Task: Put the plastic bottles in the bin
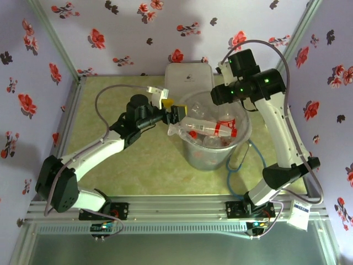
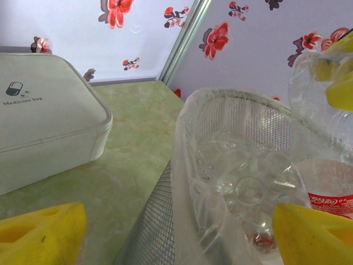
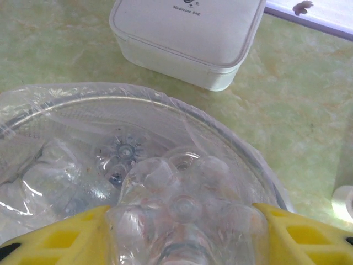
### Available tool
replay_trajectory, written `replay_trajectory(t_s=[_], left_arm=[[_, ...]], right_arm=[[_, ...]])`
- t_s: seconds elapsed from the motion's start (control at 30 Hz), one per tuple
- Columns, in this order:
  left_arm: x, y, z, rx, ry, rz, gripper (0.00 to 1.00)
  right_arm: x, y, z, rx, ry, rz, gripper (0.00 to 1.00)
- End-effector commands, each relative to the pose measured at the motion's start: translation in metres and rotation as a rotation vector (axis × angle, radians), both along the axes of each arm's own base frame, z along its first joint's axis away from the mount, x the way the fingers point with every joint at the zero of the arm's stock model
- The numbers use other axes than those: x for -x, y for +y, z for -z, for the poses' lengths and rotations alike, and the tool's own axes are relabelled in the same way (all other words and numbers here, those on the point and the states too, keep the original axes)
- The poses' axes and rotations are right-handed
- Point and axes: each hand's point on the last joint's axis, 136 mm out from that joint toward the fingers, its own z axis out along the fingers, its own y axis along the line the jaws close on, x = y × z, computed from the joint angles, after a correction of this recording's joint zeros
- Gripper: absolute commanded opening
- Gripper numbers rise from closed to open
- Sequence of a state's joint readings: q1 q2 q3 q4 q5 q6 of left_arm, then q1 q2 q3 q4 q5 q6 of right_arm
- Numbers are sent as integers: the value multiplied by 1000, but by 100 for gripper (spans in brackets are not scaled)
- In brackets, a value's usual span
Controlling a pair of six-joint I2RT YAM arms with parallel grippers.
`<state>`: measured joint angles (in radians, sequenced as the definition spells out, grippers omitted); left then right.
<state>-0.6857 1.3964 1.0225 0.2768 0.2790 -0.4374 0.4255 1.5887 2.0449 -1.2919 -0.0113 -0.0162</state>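
right jaws pinch small clear plastic bottle (image 3: 185,221) by its sides | likely light, thin, slick, dents easily | round grey bag-lined bin (image 3: 138,98) directly below | left jaws spread, empty

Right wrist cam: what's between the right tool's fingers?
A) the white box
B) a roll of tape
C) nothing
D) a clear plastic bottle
D: a clear plastic bottle, base toward the camera, sits between the yellow fingers of the right tool, above the bin.
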Motion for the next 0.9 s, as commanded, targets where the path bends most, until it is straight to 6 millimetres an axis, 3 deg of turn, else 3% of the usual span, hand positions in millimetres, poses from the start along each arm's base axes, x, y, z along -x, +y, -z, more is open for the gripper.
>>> replay_trajectory(t_s=[0.0, 0.3, 0.53, 0.63, 0.87], left_arm=[[-5, -2, -15, 35, -33, -14, 88], [-7, -5, -16, 47, -29, -12, 88], [-8, -6, -19, 56, -34, -10, 88], [-8, -7, -20, 57, -36, -9, 88], [-8, -7, -22, 60, -39, -7, 88]], right_arm=[[13, 6, 36, -9, 137, -18, 49], [17, 35, 96, -36, 314, -75, 46], [18, 48, 118, -42, 384, -92, 47], [17, 53, 111, -65, 375, -103, 55], [16, 69, 56, -190, 295, -150, 71]])
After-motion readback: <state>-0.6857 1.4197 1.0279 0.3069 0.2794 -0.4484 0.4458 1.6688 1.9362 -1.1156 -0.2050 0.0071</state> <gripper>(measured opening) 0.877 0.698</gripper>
